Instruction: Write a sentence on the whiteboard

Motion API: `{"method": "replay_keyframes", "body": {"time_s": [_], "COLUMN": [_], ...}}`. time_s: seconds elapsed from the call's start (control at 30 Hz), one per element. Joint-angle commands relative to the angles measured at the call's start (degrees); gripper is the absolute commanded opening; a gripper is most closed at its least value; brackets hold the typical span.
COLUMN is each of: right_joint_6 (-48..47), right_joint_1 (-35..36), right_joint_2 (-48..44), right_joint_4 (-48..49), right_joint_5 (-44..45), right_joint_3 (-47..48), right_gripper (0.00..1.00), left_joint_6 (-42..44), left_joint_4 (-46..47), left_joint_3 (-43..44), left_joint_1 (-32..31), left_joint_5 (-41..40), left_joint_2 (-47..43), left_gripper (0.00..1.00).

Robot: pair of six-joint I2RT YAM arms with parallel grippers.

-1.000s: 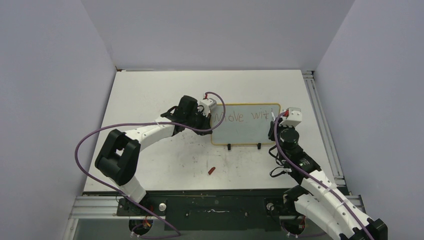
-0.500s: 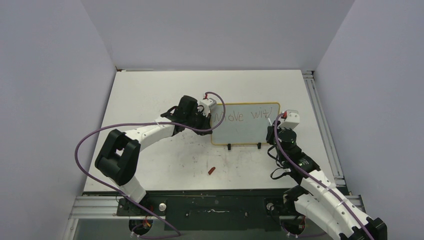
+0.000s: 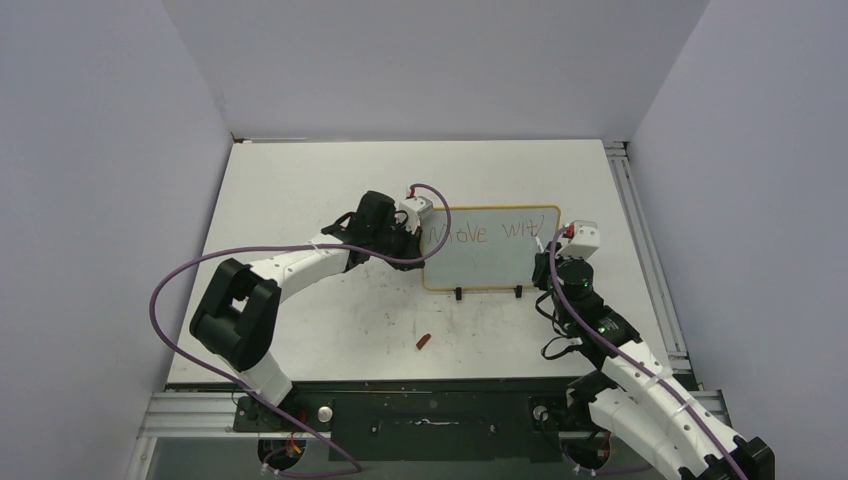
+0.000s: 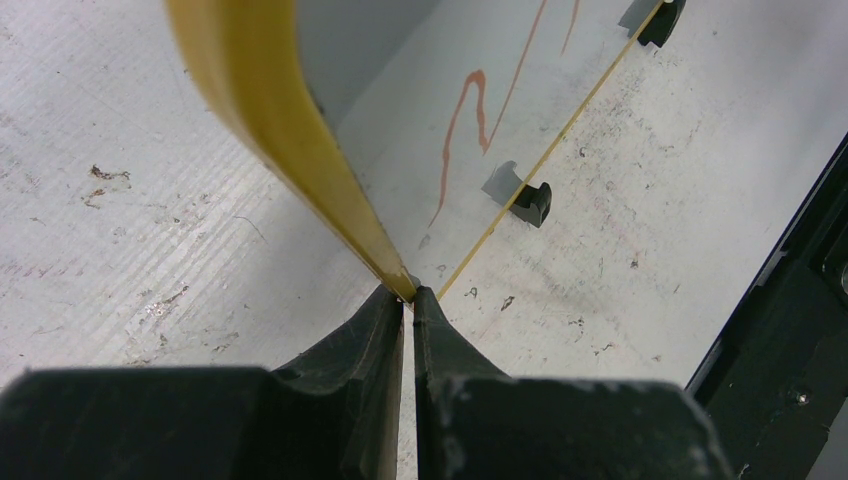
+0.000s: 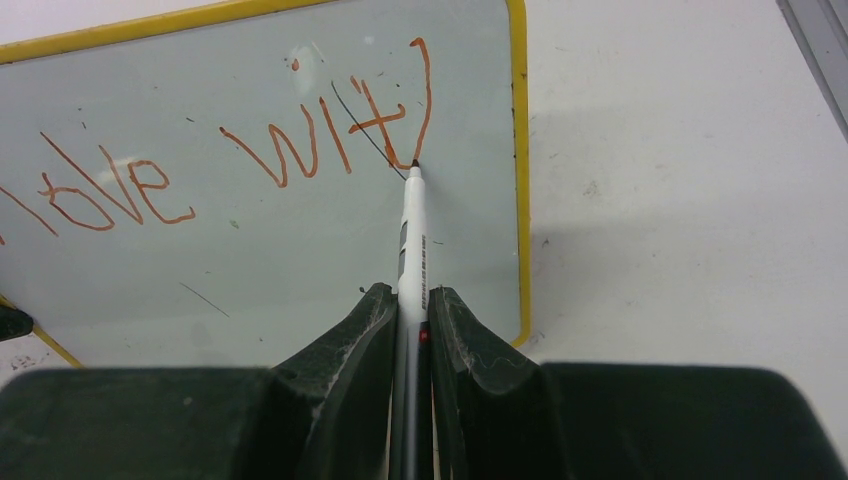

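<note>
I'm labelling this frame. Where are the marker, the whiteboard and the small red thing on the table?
marker [image 5: 411, 240]: right wrist view, its white barrel.
whiteboard [image 5: 518, 150]: right wrist view, its yellow frame.
small red thing [image 3: 423, 341]: top external view, its middle.

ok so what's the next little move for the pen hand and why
Probably the right gripper should arch the marker up, rightward and down to finish the h: its tip sits at the foot of a tall stroke after "wit" in the sentence, and the left gripper pins the whiteboard.
</note>
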Motion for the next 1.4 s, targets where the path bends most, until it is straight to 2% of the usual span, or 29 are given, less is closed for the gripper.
{"method": "replay_keyframes", "body": {"time_s": [0.0, 0.47, 0.93, 1.37], "right_joint_6": [-1.4, -4.2, -2.9, -0.6], "right_joint_1": [-0.4, -0.4, -1.5, -1.8], "right_joint_2": [-0.2, 1.9, 2.6, 1.8], "right_joint_4": [2.8, 6.0, 2.9, -0.2], "right_joint_5": [1.7, 5.1, 8.1, 4.3], "right_joint_3": [1.9, 4.6, 4.7, 2.6], "right_gripper": [0.05, 0.05, 0.05, 0.05], "left_joint_6": [0.7, 0.7, 0.7, 0.7], "left_joint_4": [0.9, 0.9, 0.9, 0.9], "left_joint_3": [2.3, 2.3, 2.3, 2.4], "left_joint_1": [-0.2, -0.2, -0.2, -0.2], "left_joint_5": [0.3, 0.4, 0.3, 0.5], "left_joint_2": [-3.0, -3.0, -3.3, -3.3], "left_gripper": [0.04, 0.04, 0.04, 0.04]}}
